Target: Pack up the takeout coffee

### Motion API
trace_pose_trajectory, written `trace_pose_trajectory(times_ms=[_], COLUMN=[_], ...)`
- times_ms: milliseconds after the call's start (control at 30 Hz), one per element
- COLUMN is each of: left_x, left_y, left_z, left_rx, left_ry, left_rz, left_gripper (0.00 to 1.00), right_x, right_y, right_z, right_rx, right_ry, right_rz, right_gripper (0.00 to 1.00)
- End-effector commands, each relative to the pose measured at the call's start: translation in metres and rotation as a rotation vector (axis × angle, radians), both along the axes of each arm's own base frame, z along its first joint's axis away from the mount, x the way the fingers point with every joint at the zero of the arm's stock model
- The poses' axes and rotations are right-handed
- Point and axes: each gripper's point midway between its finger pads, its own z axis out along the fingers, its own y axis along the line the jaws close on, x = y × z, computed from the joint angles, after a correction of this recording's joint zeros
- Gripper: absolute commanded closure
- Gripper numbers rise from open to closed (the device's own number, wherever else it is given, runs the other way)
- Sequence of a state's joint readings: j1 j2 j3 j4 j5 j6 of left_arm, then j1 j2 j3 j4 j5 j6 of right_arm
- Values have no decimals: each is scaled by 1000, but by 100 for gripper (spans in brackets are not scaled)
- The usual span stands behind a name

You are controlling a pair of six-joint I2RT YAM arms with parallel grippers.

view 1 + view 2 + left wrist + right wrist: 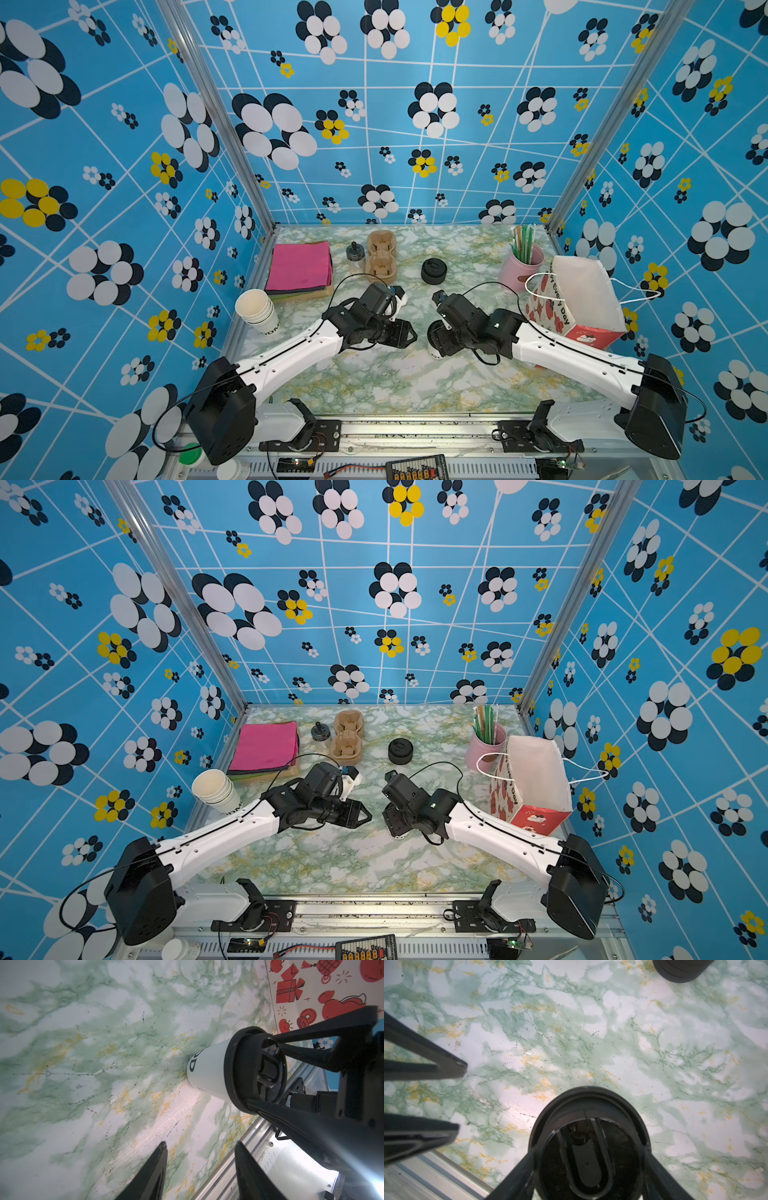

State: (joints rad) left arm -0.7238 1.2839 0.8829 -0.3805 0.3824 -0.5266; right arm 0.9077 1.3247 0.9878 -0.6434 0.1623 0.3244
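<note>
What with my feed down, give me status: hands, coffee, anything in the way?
Left hand open, empty. Right hand shut on takeout coffee at its lid, cup upright on table. Nothing seen between it and open paper bag.

- My left arm (291, 356) and right arm (573, 357) each show a white forearm shell between bulky black joint housings.
- A thin black cable (494, 283) loops along each.
- Small dark screw holes (266, 367) dot the shells.
- The jaws are matte black, tapering to blunt tips.
</note>
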Motion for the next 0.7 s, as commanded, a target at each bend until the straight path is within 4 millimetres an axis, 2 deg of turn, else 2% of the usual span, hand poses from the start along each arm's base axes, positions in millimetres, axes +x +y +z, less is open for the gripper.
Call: trace_pose_trajectory(times_ms=[0, 167, 667], left_x=[2, 3, 3], left_y=[-5, -9, -28], left_z=[19, 20, -7], left_rx=[-101, -145, -178], left_ry=[-23, -3, 106], left_rz=[0, -9, -45], left_gripper=[37, 32, 29], right_x=[-14, -21, -27], right_y=[-2, 3, 9], right_z=[-3, -5, -16], right_rx=[-4, 3, -9], right_ry=[45, 67, 86], right_rz=[80, 150, 236], right_gripper=[28, 29, 30])
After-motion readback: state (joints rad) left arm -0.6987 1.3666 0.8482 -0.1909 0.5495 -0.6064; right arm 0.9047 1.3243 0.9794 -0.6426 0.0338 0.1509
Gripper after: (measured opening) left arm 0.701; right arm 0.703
